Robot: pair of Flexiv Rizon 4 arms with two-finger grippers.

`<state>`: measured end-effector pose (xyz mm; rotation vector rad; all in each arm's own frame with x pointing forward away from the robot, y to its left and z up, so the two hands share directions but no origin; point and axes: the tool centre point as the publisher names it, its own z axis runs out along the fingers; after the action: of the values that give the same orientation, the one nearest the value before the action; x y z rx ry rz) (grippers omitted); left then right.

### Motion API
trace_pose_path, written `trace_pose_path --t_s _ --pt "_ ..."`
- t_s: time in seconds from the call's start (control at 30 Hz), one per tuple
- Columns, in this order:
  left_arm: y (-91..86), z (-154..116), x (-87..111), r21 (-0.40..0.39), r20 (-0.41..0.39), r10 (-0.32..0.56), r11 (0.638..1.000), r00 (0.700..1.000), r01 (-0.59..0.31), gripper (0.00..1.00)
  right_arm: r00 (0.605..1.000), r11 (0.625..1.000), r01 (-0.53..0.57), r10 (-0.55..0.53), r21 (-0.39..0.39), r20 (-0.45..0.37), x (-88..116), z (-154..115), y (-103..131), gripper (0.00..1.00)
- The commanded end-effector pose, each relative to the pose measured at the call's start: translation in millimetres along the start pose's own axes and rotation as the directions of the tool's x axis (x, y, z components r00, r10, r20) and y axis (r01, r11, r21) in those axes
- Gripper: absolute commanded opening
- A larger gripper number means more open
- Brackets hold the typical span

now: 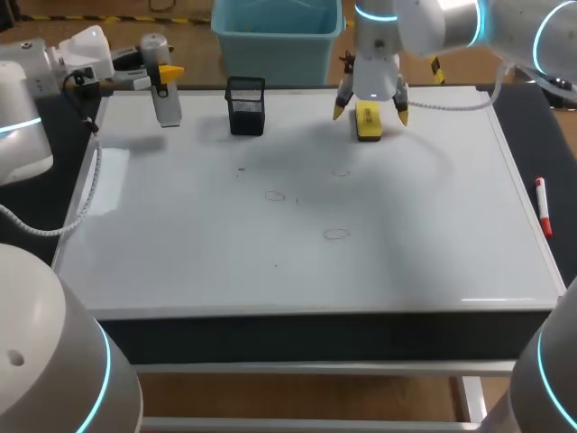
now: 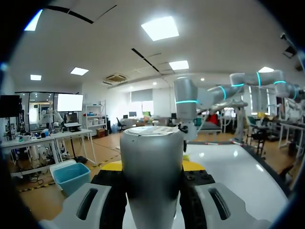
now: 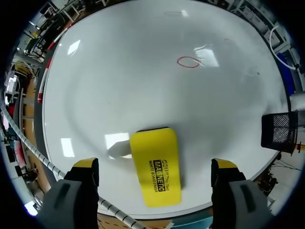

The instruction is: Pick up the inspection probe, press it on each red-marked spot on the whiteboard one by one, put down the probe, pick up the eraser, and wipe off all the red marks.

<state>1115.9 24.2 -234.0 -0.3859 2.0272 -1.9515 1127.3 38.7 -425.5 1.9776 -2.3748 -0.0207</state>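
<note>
Far left, your left jaws are clamped on the silver inspection probe (image 1: 164, 99), near the far left corner of the whiteboard (image 1: 180, 234). Next along, a black mesh cup (image 1: 245, 105) stands on the board. Mid-board there are faint ringed marks (image 1: 335, 234); one looks red from the right wrist. Your right jaws are spread wide, straddling the yellow eraser (image 1: 368, 120) lying flat on the board, neither fingertip touching it. A red marker (image 1: 543, 206) lies on the bench (image 1: 518, 135) past the board's right edge.

Left arm lies level at the far left, left gripper (image 1: 163, 76) clamped on the inspection probe (image 1: 166, 106); right gripper (image 1: 370, 114) points straight down, fingers spread wide.
</note>
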Motion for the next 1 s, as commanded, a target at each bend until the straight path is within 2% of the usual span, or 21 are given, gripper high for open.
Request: trace_pose_path --t_s 0.03,0.1,0.13,0.17,0.23,0.3,0.33,0.73,1.0 --pt "-0.1 0 -0.5 0.003 -0.001 0.002 1.000 1.000 -0.002 0.00 1.000 1.000 0.000 0.000 -0.004 -0.009 -1 0 -4 1.00" --pt "-0.1 0 -0.5 0.003 -0.001 0.002 1.000 1.000 -0.002 0.00 1.000 1.000 -0.001 0.001 -0.004 -0.011 -1 0 -4 1.00" --pt "-0.1 0 -0.5 0.003 -0.001 0.002 1.000 1.000 -0.002 0.00 1.000 1.000 -0.001 0.001 -0.004 -0.012 -1 0 -4 0.82" --pt "-0.1 0 -0.5 0.003 -0.001 0.002 1.000 1.000 -0.002 0.00 1.000 1.000 -0.001 0.001 -0.004 -0.013 0 -1 -4 0.55" --pt "-0.1 0 -0.5 0.003 -0.001 0.002 1.000 1.000 -0.002 0.00 1.000 1.000 -0.003 0.003 -0.006 -0.013 0 0 -4 0.39" --pt "-0.1 0 -0.5 0.003 -0.001 0.002 1.000 1.000 -0.002 0.00 1.000 1.000 -0.003 0.003 -0.005 -0.016 0 -1 -3 0.03" --pt "-0.1 0 -0.5 0.003 -0.001 0.002 1.000 1.000 -0.002 0.00 1.000 1.000 -0.002 0.002 -0.002 -0.018 0 -2 -2 0.00" --pt "-0.1 0 -0.5 0.003 -0.001 0.002 1.000 1.000 -0.002 0.00 0.998 0.999 -0.033 0.034 0.026 -0.048 5 -11 -1 0.00" --pt "-0.1 0 -0.5 0.003 -0.001 0.002 1.000 1.000 -0.002 0.00 0.987 0.986 -0.155 0.158 0.066 -0.029 34 -33 -6 0.00"
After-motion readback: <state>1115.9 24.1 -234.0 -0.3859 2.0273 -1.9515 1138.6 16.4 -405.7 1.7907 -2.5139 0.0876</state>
